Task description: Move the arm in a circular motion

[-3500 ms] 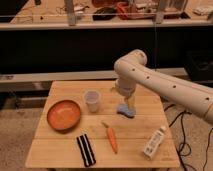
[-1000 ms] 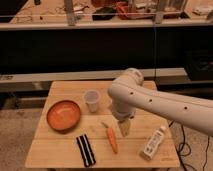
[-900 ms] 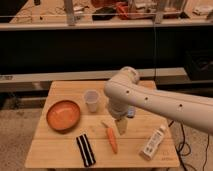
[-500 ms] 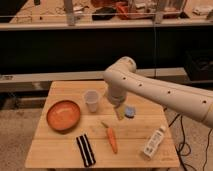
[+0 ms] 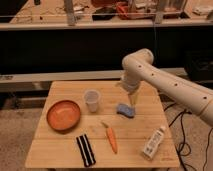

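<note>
On the wooden table (image 5: 60, 91), from the left, lie an orange bowl (image 5: 63, 115), a black striped bar (image 5: 85, 149), a cup (image 5: 92, 100), a carrot (image 5: 111, 138), a blue sponge (image 5: 125, 110) and a white bottle (image 5: 153, 142). The gripper (image 5: 133, 99) hangs well above the sponge. I cannot tell if it is open or closed. The arm (image 5: 165, 82) reaches in from the right. How much of the circle is done cannot be judged.
</note>
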